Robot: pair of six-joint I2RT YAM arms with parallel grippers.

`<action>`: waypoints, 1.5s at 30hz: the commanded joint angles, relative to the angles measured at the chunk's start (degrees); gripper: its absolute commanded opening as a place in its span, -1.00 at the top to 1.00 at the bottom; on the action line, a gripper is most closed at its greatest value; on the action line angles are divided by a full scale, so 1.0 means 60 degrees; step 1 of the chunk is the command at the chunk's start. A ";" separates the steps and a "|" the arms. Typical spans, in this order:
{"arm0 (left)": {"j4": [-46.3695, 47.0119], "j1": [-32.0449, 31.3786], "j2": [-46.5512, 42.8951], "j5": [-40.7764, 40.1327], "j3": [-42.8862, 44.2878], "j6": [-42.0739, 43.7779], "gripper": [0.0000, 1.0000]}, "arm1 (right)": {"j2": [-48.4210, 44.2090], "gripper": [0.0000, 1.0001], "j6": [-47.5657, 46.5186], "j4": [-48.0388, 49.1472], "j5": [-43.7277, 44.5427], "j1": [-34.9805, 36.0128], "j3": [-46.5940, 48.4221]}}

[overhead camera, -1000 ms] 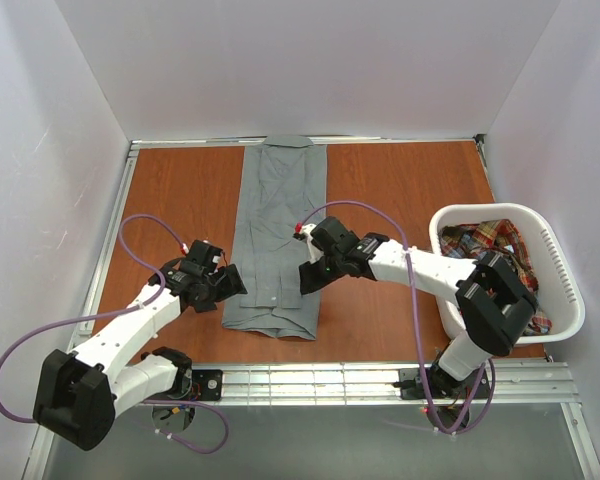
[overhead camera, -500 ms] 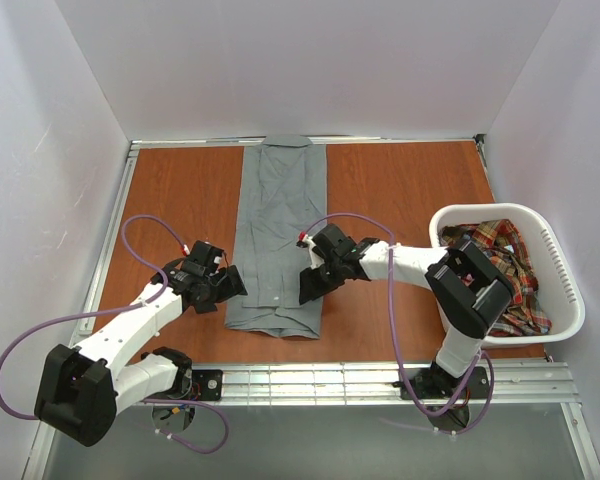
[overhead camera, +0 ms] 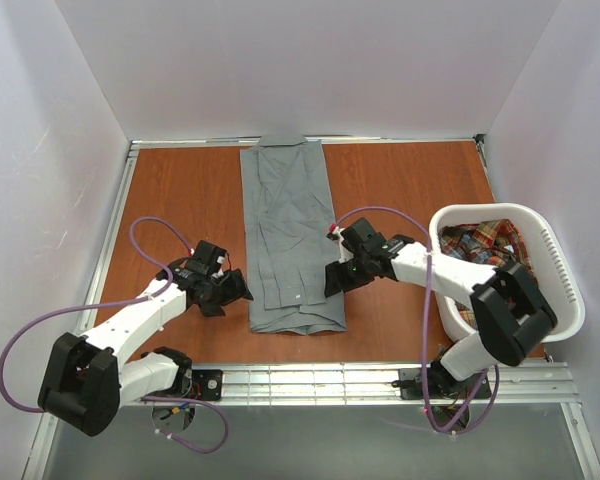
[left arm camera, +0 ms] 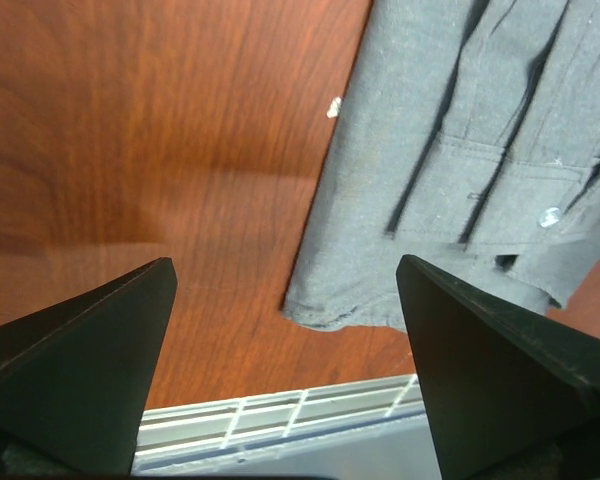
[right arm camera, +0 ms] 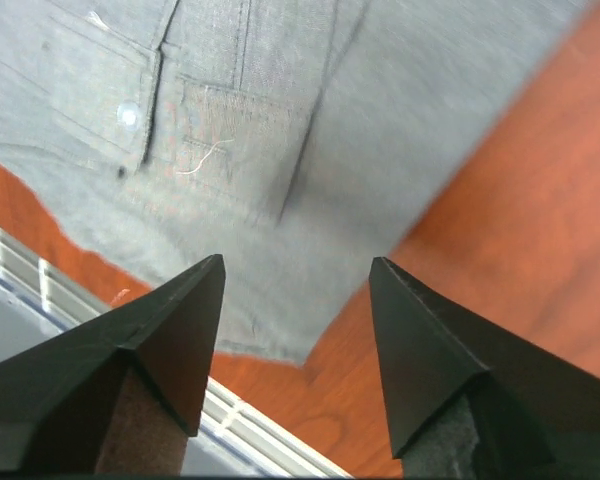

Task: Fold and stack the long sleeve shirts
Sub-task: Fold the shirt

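Observation:
The grey long sleeve shirt (overhead camera: 288, 235) lies folded into a long narrow strip down the middle of the table, its near end slanted to the right. My left gripper (overhead camera: 236, 292) stands open over bare wood just left of the strip's near left corner (left arm camera: 310, 310). My right gripper (overhead camera: 332, 283) is open at the strip's right edge near its hem; the grey cloth (right arm camera: 280, 120) lies below its fingers, and nothing is between them. The plaid long sleeve shirt (overhead camera: 492, 250) sits bunched in the white basket.
The white slotted laundry basket (overhead camera: 570, 300) stands at the right side of the table. A metal rail (overhead camera: 360, 380) runs along the near edge, seen close below both grippers. White walls enclose the table on three sides.
The grey strip's near end has shifted to the right and now lies slanted. My right gripper moved right and opened wider. My left gripper followed slightly to the right.

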 commanded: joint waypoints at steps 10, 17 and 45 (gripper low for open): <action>0.0486 -0.0901 0.0408 0.0981 -0.0561 -0.1037 -0.54 | -0.1989 -0.29 0.3362 0.0546 0.0122 -0.0163 -0.2610; 0.0501 -0.1737 0.1053 0.0908 -0.0707 -0.1272 -0.44 | -0.1726 -0.29 0.3892 0.1251 -0.0537 -0.0017 -0.2978; -0.0230 -0.2133 0.1524 -0.0044 0.0302 -0.1127 1.00 | -0.0992 0.97 0.2751 0.0461 0.0297 0.0393 -0.2261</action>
